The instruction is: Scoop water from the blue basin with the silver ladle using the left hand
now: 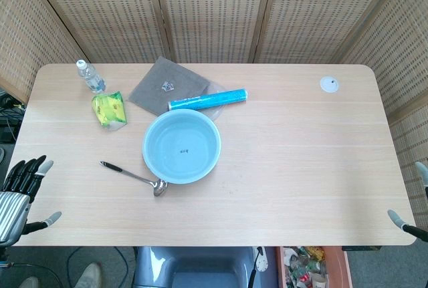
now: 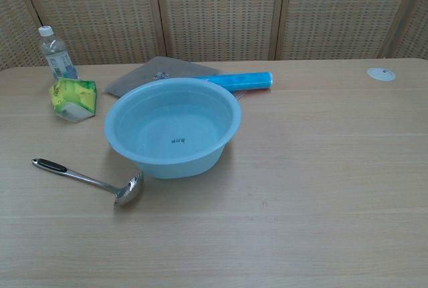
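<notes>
The blue basin [image 1: 181,145] [image 2: 172,126] sits left of the table's middle with clear water in it. The silver ladle [image 1: 132,176] [image 2: 87,180] lies flat on the table at the basin's near left, its bowl close to the basin's rim and its black handle pointing left. My left hand [image 1: 23,189] hangs at the table's left edge, fingers spread and holding nothing, well left of the ladle's handle. Of my right hand [image 1: 413,214] only fingertips show at the right edge, apart and empty. Neither hand appears in the chest view.
A water bottle [image 1: 89,76], a green-yellow packet [image 1: 109,109], a grey cloth [image 1: 168,85] and a blue roll [image 1: 207,98] lie behind the basin. A small white disc [image 1: 328,85] sits at the far right. Wicker screens stand behind the table.
</notes>
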